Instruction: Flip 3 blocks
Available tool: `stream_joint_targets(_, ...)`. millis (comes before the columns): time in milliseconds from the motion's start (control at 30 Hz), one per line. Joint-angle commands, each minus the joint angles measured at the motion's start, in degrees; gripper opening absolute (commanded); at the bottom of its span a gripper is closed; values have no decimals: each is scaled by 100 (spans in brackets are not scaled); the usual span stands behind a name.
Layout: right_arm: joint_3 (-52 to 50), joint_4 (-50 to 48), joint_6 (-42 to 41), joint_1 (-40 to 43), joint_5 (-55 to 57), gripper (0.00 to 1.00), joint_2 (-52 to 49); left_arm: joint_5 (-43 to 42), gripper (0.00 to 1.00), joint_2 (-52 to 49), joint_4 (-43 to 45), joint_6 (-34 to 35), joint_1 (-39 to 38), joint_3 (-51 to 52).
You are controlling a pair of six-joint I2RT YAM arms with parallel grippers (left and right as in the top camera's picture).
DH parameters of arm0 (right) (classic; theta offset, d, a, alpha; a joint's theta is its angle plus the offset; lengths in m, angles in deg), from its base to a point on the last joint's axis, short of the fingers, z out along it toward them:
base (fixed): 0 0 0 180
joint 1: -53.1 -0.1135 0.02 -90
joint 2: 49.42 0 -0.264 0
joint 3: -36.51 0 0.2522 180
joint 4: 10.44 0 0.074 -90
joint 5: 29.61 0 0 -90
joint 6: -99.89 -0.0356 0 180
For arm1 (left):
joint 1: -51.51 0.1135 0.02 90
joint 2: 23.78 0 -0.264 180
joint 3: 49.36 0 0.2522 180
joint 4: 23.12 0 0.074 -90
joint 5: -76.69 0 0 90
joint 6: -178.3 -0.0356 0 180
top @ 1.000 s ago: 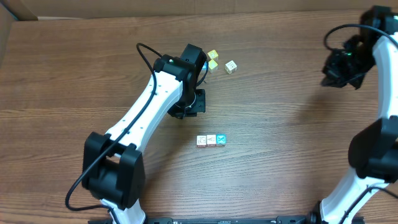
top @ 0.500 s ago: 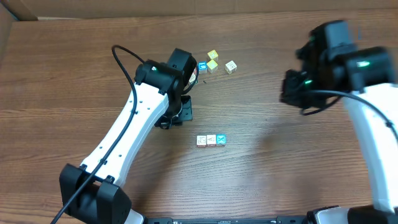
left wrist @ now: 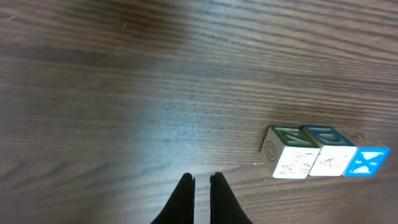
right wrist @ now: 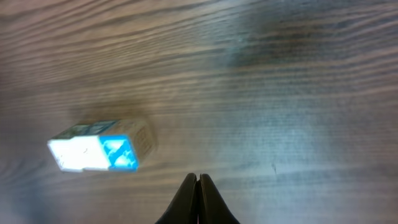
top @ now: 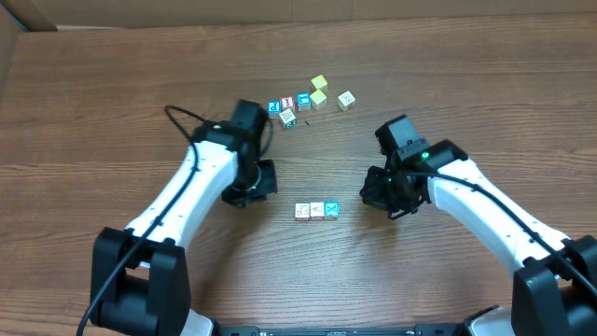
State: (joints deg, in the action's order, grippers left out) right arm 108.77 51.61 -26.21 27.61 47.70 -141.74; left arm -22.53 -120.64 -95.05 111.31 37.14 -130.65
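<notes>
Brown wood-grain table [top: 93, 131], three blocks [top: 317, 211] touching in a row

Three blocks [top: 317, 211] sit in a touching row near the middle of the desk [top: 103, 121]. The blue one [top: 332, 209] is at the 3 o'clock end, with two cream ones beside it. The left tool [top: 250, 187] is at 10 o'clock from the row, near but apart from it. The right tool [top: 381, 198] is at 3 o'clock from the row, also apart. At 12 o'clock, well apart, lies a loose cluster of cubes [top: 303, 101]: two blue, one red, two yellow, two cream.
</notes>
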Motion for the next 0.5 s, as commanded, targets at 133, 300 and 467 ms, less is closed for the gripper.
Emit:
stream_joint_targets(133,-660,-892,-470,-9,63,4,63,-833,4,-2,378,-649,240,601)
stream_joint_targets(300,-680,-968,-737,-195,544,4,-85,-839,4,-2,1029,-621,81,1073)
stream_joint_targets(467,-680,-1250,-870,-520,785,4,-315,-837,4,-4,1388,-378,81,1156)
